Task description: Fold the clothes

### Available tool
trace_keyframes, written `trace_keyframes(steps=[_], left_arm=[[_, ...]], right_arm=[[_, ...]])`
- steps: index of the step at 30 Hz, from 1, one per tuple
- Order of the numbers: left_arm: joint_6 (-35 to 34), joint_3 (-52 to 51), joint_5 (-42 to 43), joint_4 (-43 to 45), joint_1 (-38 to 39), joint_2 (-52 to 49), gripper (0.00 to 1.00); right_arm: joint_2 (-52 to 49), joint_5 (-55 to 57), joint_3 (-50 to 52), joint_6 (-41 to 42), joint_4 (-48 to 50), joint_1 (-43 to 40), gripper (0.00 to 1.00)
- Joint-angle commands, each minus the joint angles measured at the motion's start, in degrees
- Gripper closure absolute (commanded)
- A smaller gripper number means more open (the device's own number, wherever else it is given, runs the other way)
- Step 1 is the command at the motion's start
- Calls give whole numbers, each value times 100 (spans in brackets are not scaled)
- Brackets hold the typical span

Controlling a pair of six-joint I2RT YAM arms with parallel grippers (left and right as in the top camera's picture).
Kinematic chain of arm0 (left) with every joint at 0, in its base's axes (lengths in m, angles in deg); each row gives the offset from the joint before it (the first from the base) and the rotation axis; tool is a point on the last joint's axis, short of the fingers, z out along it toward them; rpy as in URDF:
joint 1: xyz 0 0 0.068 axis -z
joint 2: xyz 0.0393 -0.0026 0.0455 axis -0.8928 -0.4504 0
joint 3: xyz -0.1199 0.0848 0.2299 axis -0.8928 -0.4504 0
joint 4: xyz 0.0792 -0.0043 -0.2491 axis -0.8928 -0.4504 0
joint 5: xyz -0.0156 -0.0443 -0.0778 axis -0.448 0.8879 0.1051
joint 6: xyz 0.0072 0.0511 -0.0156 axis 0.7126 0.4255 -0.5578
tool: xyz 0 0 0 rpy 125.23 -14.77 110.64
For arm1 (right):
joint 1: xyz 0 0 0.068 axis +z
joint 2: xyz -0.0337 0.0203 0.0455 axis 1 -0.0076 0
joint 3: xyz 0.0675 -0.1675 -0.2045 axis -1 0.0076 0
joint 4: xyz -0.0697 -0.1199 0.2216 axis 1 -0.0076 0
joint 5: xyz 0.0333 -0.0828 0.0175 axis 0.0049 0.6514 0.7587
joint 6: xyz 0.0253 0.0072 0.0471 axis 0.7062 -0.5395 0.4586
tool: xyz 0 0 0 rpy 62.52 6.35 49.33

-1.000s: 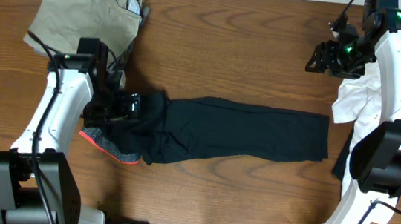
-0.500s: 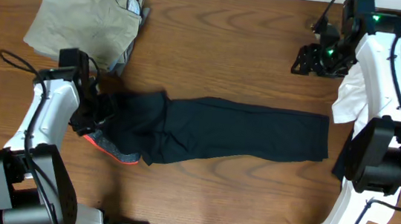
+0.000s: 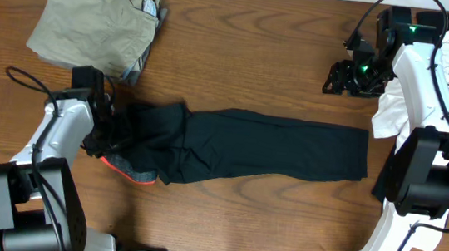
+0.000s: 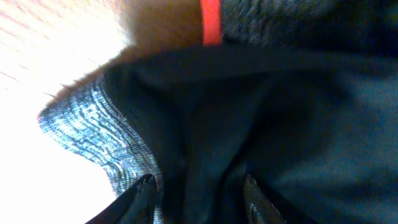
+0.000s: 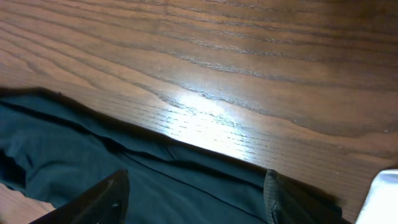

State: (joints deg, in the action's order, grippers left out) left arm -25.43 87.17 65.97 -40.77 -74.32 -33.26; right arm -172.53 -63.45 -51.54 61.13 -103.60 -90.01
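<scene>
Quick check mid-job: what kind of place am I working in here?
Probably an indoor robot test bench, not a home: a wooden table, two robot arms mounted at its near edge, and garments laid out: black trousers, khaki trousers and a white T-shirt.

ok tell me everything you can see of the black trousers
The black trousers are thin, soft-looking cloth, laid out flat across the wooden table, legs toward the robot's right. The waist end is bunched, showing a grey knit waistband with a red-orange edge. The left gripper sits on that bunch, a fold between its fingers; a firm grip is unclear.
</scene>
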Motion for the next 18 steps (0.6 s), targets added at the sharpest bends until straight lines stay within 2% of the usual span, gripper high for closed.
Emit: trace_keyframes(steps=[1, 2, 4, 6, 9, 18], left_arm=[[-15, -234, -46, 129, -9, -133, 53], [-15, -269, -46, 181, -9, -136, 57], [-28, -289, -46, 275, -9, -136, 80], [-39, -286, -39, 378, -9, -136, 94], [-55, -278, -35, 487, -11, -131, 94], [-48, 0, -63, 557, -13, -92, 94]], right_arm=[[26, -68, 39, -61, -61, 52, 34], [26, -68, 39, -61, -103, 52, 35], [26, -68, 39, -59, -175, 52, 37], [26, -68, 39, -57, -256, 52, 39], [26, -63, 39, -39, -378, 48, 46], [26, 769, 332, 247, -284, 48, 51]])
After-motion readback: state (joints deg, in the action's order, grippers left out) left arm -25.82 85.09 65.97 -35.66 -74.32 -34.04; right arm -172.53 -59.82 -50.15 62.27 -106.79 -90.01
